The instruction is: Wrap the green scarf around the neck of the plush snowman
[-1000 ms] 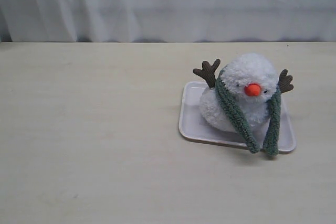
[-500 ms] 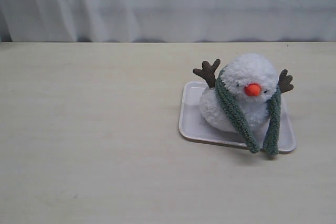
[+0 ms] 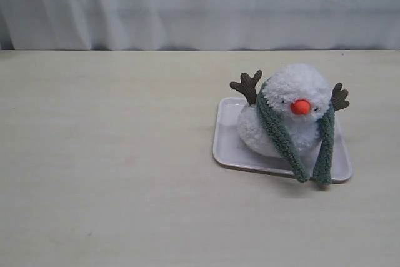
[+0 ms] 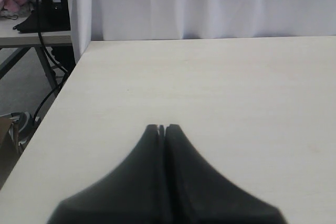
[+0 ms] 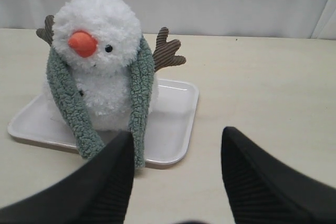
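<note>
The plush snowman (image 3: 294, 117) (image 5: 100, 56) sits on a flat white tray (image 3: 228, 148) (image 5: 173, 124) at the right of the table. The green scarf (image 3: 278, 132) (image 5: 139, 98) is draped behind its neck, and both ends hang down its front past the tray's near edge. My right gripper (image 5: 176, 137) is open with nothing between its jaws, a short way in front of the tray and apart from the scarf. My left gripper (image 4: 162, 127) is shut and empty over bare table. Neither gripper appears in the exterior view.
A white curtain (image 3: 200, 4) hangs behind the table's far edge. In the left wrist view the table's side edge (image 4: 58, 95) drops off to a floor with cables and another desk (image 4: 31, 30).
</note>
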You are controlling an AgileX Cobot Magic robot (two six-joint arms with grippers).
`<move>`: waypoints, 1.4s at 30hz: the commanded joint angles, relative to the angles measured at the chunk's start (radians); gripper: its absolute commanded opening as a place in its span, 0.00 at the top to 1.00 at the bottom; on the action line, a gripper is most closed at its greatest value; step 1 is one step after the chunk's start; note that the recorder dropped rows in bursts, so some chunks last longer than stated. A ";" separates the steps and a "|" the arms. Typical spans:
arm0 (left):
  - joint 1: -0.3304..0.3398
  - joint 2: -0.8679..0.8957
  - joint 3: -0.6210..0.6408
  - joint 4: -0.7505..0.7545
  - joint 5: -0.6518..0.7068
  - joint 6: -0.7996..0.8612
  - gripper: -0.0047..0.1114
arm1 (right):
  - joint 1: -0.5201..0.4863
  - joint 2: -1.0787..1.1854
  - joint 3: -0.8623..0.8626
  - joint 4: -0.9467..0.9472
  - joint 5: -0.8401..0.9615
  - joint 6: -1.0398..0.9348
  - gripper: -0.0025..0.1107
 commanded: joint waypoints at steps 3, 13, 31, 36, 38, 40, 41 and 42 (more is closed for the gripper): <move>-0.009 -0.002 0.002 -0.005 -0.012 -0.004 0.96 | -0.005 -0.004 0.004 0.004 0.005 0.007 0.55; -0.009 -0.002 0.002 -0.005 -0.012 -0.004 0.96 | 0.000 -0.004 0.004 0.004 0.002 0.007 0.55; -0.014 -0.002 0.002 -0.005 -0.012 -0.004 0.96 | 0.000 -0.004 0.004 0.004 0.002 0.007 0.55; -0.027 -0.002 0.002 -0.005 -0.012 -0.004 0.96 | 0.000 -0.004 0.004 0.004 0.002 0.007 0.55; -0.027 -0.002 0.002 -0.005 -0.012 -0.004 0.96 | 0.000 -0.004 0.004 0.004 0.002 0.007 0.55; -0.027 -0.002 0.002 -0.005 -0.012 -0.004 0.96 | 0.000 -0.004 0.004 0.004 0.002 0.007 0.55; -0.027 -0.002 0.002 -0.005 -0.012 -0.004 0.96 | 0.000 -0.004 0.004 0.004 0.002 0.007 0.55; -0.027 -0.002 0.002 -0.005 -0.012 -0.004 0.96 | 0.000 -0.004 0.004 0.004 0.002 0.007 0.55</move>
